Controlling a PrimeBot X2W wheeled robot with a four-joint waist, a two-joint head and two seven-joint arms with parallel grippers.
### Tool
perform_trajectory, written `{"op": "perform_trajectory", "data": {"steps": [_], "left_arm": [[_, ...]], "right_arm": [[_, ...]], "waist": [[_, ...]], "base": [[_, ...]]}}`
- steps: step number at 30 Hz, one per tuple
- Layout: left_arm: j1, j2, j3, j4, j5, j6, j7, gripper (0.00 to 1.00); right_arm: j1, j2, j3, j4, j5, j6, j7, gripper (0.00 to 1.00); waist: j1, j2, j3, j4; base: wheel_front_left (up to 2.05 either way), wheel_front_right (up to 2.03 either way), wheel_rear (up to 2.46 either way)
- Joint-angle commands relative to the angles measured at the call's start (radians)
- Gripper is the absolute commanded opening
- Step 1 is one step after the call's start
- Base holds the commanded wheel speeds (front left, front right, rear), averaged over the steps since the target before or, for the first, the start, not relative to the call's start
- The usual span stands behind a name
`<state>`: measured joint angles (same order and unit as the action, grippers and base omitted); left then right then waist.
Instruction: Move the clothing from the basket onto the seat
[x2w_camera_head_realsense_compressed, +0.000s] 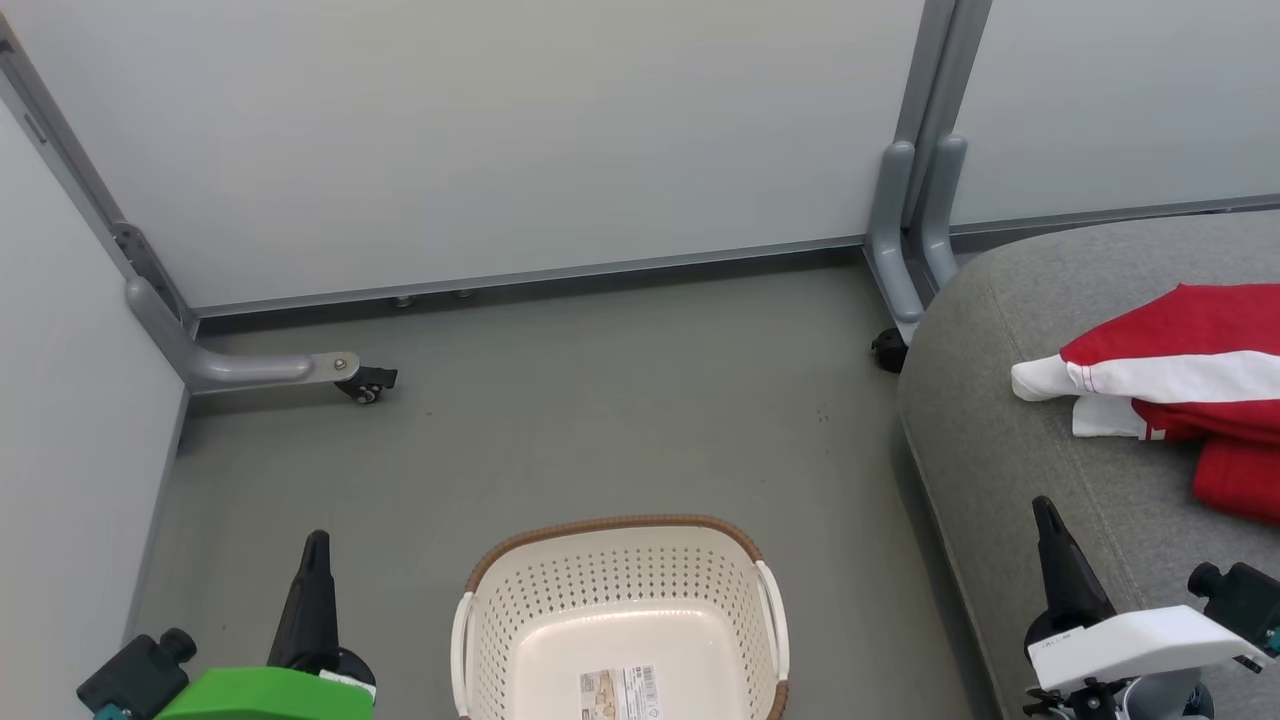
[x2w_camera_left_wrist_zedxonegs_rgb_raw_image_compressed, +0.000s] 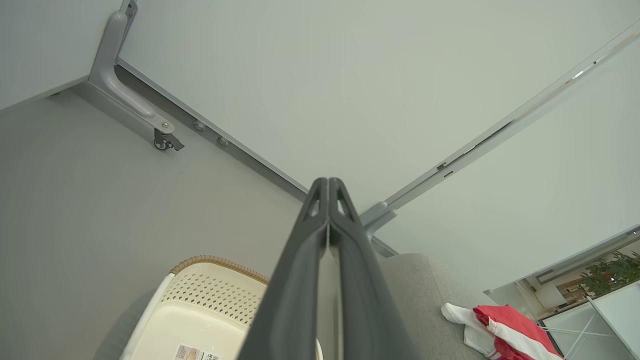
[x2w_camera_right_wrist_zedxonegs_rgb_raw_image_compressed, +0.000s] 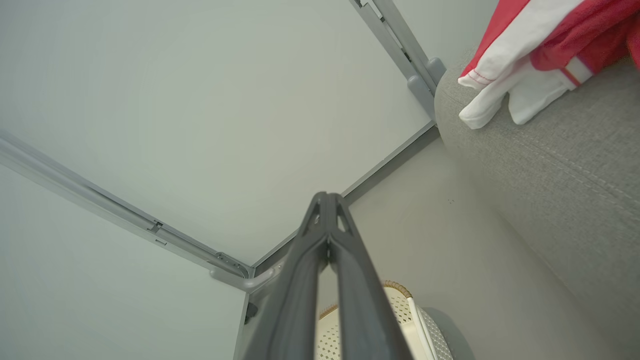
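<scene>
The cream perforated basket (x2w_camera_head_realsense_compressed: 620, 620) with a brown rim stands on the floor at the bottom centre, holding just a label on its bottom; it also appears as the basket (x2w_camera_left_wrist_zedxonegs_rgb_raw_image_compressed: 200, 310) and the basket (x2w_camera_right_wrist_zedxonegs_rgb_raw_image_compressed: 400, 320). The red-and-white clothing (x2w_camera_head_realsense_compressed: 1180, 385) lies bunched on the grey seat (x2w_camera_head_realsense_compressed: 1000, 440) at the right, seen too as clothing (x2w_camera_left_wrist_zedxonegs_rgb_raw_image_compressed: 505, 332) and clothing (x2w_camera_right_wrist_zedxonegs_rgb_raw_image_compressed: 540, 45). My left gripper (x2w_camera_head_realsense_compressed: 316, 545) is shut, empty, left of the basket. My right gripper (x2w_camera_head_realsense_compressed: 1045, 512) is shut, empty, over the seat's front part, below the clothing.
Pale partition panels close off the back and left. A caster foot (x2w_camera_head_realsense_compressed: 365, 383) juts onto the grey floor at the back left, and grey upright posts (x2w_camera_head_realsense_compressed: 905, 240) with another caster (x2w_camera_head_realsense_compressed: 888, 350) stand by the seat's far corner.
</scene>
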<state>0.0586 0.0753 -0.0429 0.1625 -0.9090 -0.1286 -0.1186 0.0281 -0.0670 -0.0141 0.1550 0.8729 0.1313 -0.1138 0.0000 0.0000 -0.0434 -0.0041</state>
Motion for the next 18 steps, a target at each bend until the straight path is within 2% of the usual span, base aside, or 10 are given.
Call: {"op": "perform_trajectory", "data": {"steps": [1, 18], "left_arm": [[-0.036, 0.009, 0.007, -0.007, -0.036, -0.001, 0.007, 0.0], [-0.072, 0.012, 0.033, 0.015, -0.229, -0.002, 0.056, 0.0]], "right_arm": [[-0.025, -0.008, -0.005, -0.004, 0.037, 0.0, 0.01, 0.0], [-0.057, -0.011, -0.019, 0.02, 0.237, 0.0, 0.059, 0.0]], "waist": [[0.0, 0.0, 0.001, 0.0], [0.0, 0.0, 0.01, 0.001]], "base": [[0.0, 0.0, 0.0], [0.0, 0.0, 0.0]]}}
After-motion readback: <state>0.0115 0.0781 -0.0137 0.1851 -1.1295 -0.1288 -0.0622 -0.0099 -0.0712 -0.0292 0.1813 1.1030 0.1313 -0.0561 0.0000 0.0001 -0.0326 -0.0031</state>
